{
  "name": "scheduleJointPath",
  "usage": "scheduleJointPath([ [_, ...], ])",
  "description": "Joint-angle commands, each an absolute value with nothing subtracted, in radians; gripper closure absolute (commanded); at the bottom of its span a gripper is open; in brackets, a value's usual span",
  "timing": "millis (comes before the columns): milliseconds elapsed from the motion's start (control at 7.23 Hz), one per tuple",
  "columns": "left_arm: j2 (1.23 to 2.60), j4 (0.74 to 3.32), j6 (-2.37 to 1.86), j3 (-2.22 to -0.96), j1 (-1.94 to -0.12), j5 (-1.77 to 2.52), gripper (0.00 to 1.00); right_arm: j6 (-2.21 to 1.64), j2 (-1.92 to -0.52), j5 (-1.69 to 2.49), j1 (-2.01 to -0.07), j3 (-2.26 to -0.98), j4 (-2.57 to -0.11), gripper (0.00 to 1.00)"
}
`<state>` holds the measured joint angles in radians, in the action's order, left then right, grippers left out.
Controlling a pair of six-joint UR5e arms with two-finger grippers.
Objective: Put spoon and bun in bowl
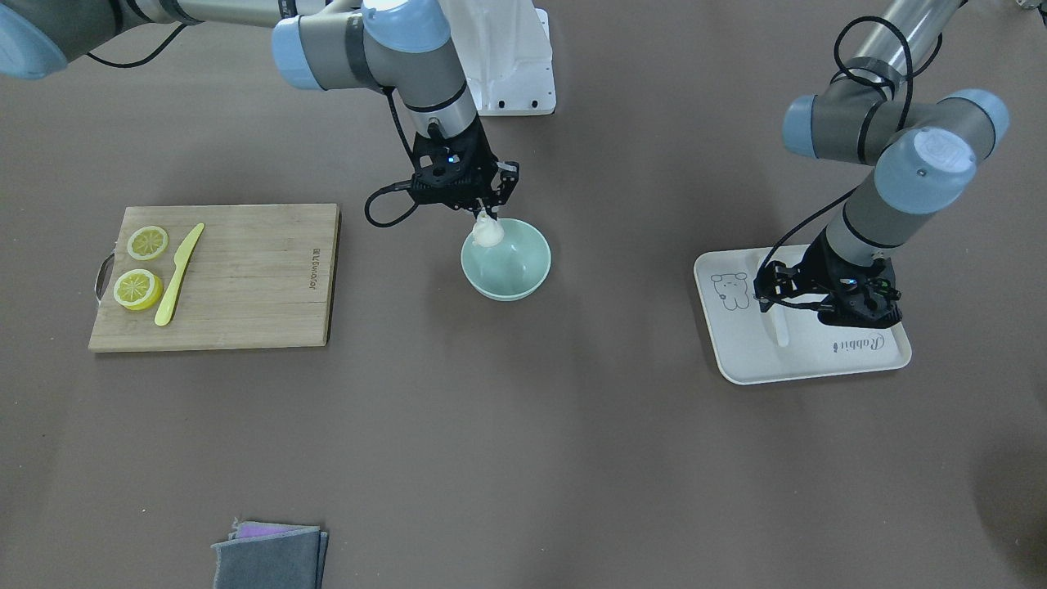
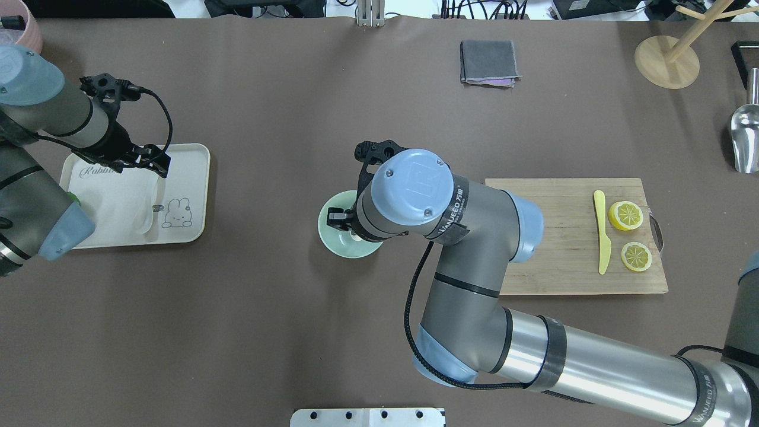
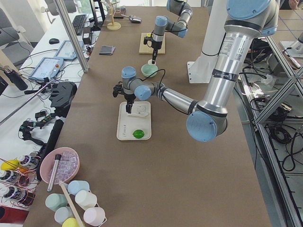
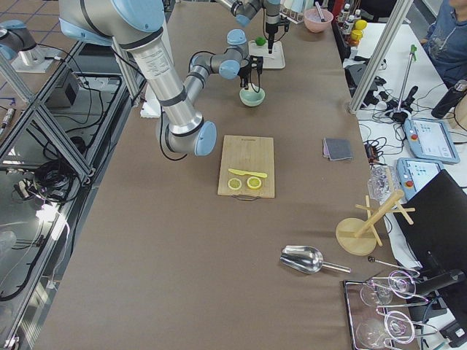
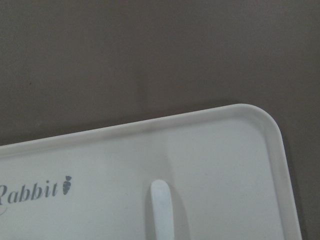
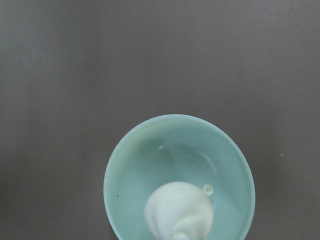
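The pale mint-green bowl [image 1: 523, 270] stands mid-table and also shows in the overhead view [image 2: 332, 237]. My right gripper [image 1: 488, 214] is shut on the white pleated bun [image 1: 488, 232] and holds it by its top, just above the bowl's rim on the robot's side. In the right wrist view the bun [image 6: 179, 210] hangs over the bowl [image 6: 130, 165]. The white spoon [image 1: 781, 327] lies on the cream tray [image 1: 818, 368]. My left gripper [image 1: 773, 286] hovers over it and looks open and empty. The left wrist view shows only the spoon's handle end [image 5: 161, 210].
A wooden cutting board [image 1: 245, 278] with two lemon slices [image 1: 147, 243] and a yellow knife [image 1: 178, 274] lies on the robot's right. A folded grey cloth [image 1: 270, 556] lies at the far edge. A green item [image 3: 138, 134] sits on the tray.
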<state>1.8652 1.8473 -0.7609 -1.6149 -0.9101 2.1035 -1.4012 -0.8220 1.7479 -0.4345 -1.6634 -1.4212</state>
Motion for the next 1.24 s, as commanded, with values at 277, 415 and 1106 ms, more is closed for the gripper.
scheduleJointPath([
  [277, 1.861, 1.925, -0.891, -1.612, -0.835, 2.102, 0.07, -1.405, -0.785, 1.717, -0.442, -1.602, -1.419, 0.01],
  [415, 1.850, 1.925, -0.894, -1.618, -0.834, 2.100, 0.07, -1.405, -0.788, 1.730, -0.451, -1.620, -1.420, 0.00],
  [1106, 1.784, 1.999, -0.867, -1.597, -0.833, 2.099, 0.14, -1.372, -1.009, 1.859, -0.555, -1.819, -1.424, 0.00],
])
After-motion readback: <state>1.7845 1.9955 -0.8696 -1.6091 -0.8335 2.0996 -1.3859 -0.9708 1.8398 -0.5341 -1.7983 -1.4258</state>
